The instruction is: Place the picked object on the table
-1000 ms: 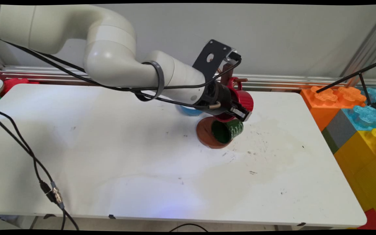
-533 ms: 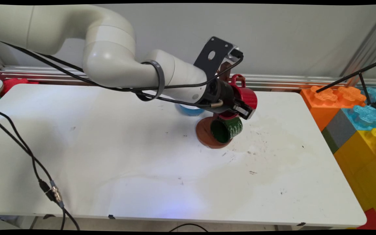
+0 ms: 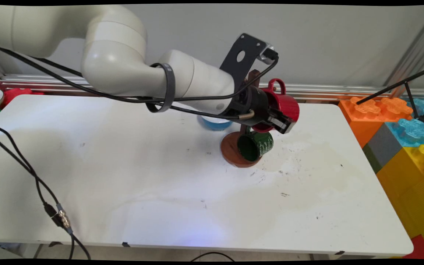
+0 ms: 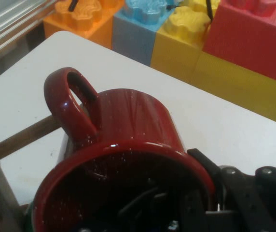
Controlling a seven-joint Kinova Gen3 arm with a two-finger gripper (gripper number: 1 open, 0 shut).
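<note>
The tool [image 3: 280,119] is clamped on the rim of the red mug [image 4: 123,145], one finger inside and one outside, so the mug hangs sideways in the air with its handle [image 4: 70,104] up; just beside the handle a wooden peg [image 4: 20,140] of the mug rack [image 3: 234,149] points out, free. Below, a green mug [image 3: 256,145] hangs on the rack, mouth toward the camera; behind stands a blue bowl [image 3: 215,124] on the counter [image 3: 123,176]; farthest, big toy blocks [image 4: 215,43].
</note>
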